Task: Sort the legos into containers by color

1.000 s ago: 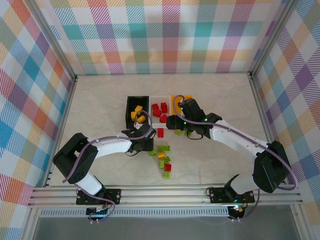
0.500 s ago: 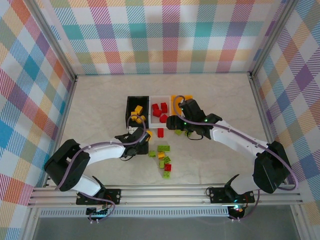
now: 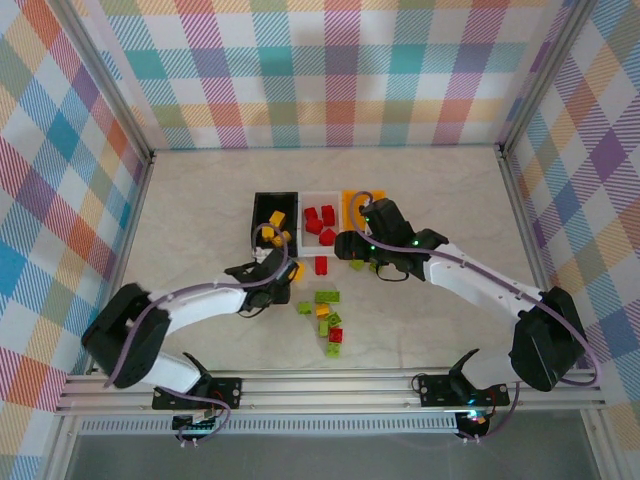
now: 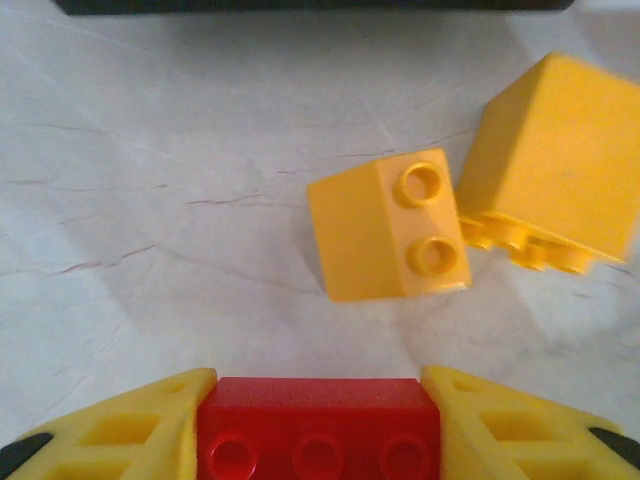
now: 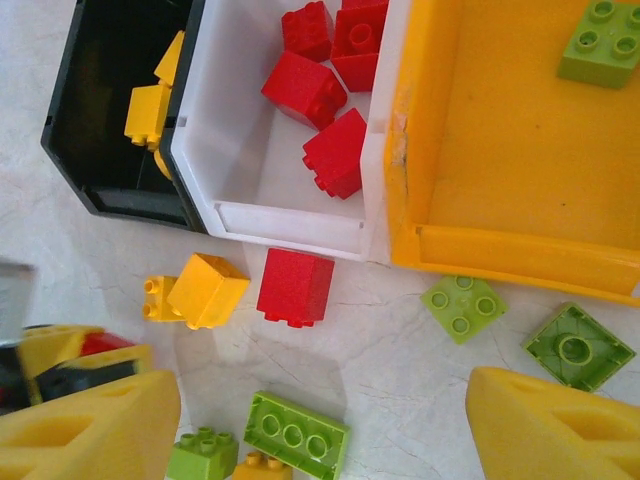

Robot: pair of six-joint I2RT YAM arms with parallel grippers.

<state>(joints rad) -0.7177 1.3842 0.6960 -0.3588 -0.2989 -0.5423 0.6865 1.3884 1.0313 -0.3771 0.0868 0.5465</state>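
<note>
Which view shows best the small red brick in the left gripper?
The left wrist view: the small red studded plastic brick sits between the left gripper's yellow fingers, three studs visible. The right wrist view shows a red sliver; in the top view it is too small to tell.

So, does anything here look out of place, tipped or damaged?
The sorting so far looks right. The larger yellow brick on the table near the black bin lies tipped over, studs facing sideways, and the orange-yellow bin has a pale scuff on its rim beside the white bin.
</note>
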